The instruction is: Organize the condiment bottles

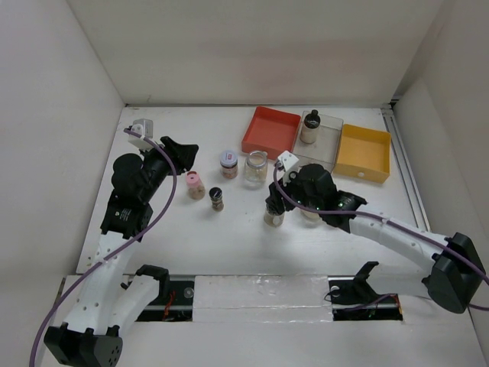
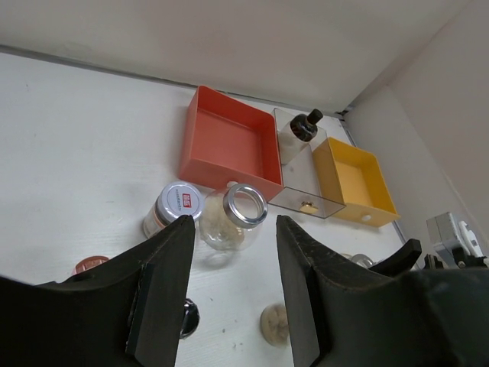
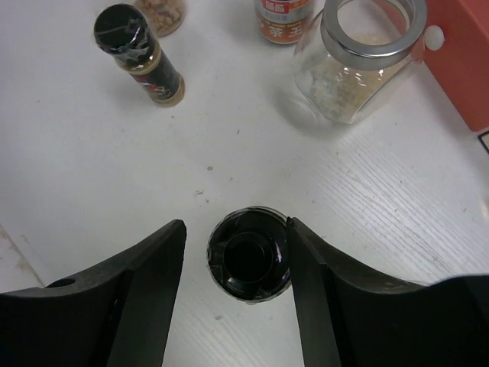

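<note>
My right gripper (image 3: 235,248) is open around an upright black-capped bottle (image 3: 250,254); its right finger touches the cap and a gap shows on the left. In the top view this gripper (image 1: 273,200) sits over that bottle (image 1: 273,218). My left gripper (image 1: 182,151) is open and empty, above the table left of the group. A pink-capped bottle (image 1: 195,184), a black-capped bottle (image 1: 217,199), a short jar with a red-and-white lid (image 1: 229,164) and a clear glass jar (image 1: 256,168) stand mid-table. One dark-capped bottle (image 1: 309,126) stands in the clear tray (image 1: 330,145).
A red tray (image 1: 270,131), the clear tray and a yellow tray (image 1: 364,151) sit side by side at the back right. Another glass jar (image 2: 359,261) is partly hidden beside my right arm. White walls enclose the table on three sides.
</note>
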### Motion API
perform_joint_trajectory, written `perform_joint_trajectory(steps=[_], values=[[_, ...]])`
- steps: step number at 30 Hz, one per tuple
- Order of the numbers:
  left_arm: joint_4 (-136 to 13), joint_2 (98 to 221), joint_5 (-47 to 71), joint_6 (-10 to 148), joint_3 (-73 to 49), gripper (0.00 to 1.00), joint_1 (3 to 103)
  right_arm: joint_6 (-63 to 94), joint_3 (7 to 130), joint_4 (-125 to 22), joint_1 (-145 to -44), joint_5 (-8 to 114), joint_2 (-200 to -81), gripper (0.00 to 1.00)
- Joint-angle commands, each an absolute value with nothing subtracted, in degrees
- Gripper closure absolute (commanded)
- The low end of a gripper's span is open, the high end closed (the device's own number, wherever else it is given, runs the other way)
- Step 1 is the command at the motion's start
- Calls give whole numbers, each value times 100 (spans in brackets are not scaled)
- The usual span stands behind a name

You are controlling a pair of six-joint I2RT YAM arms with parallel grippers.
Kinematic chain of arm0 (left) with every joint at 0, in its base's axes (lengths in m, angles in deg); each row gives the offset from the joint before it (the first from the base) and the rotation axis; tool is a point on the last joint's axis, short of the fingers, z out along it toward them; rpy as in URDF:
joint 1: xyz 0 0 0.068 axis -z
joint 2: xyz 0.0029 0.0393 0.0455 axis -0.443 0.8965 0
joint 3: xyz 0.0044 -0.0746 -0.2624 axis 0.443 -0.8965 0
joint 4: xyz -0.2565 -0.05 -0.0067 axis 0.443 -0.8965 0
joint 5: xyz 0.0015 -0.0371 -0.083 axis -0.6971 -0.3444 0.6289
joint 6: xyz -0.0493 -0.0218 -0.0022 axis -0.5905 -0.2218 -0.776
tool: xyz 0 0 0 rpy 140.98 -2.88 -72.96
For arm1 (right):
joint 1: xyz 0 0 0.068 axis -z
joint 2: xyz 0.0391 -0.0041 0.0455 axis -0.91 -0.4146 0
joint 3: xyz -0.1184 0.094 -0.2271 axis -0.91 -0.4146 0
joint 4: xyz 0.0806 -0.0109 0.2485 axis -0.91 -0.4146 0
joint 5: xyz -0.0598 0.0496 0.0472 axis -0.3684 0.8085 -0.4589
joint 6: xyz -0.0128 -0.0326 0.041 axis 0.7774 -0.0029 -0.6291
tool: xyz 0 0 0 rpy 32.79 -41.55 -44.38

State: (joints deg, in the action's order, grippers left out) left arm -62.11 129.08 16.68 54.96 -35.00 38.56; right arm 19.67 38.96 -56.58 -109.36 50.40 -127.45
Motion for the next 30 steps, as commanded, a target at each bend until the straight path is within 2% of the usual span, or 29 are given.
perform_joint_trajectory(steps=[1,10,13,15,17,22,30], values=[[-5898,12823,1748,5455,-3548,57,3833,1774,3834,-5467,-11033,4731,-12709,39],[-5898,12823,1748,5455,-3548,58,3833,1660,3649,-5299,-11033,4405,-12868,41],[-5898,12823,1748,5455,-3548,58,3833,1660,3597,-5246,-11033,4458,-12929,59],[-5898,12876,1748,5455,-3548,58,3833,1660,3596,-5185,-11033,4458,-12868,74],[-5898,12876,1748,5455,-3548,58,3833,1660,3657,-5185,-11033,4458,-12781,82],[-5845,12928,1853,5455,-3548,58,3833,1870,4280,-5185,-10981,3984,-12297,83],[-5845,12929,1854,5455,-3600,58,3833,2240,5775,-5053,-9338,3694,-12911,85]])
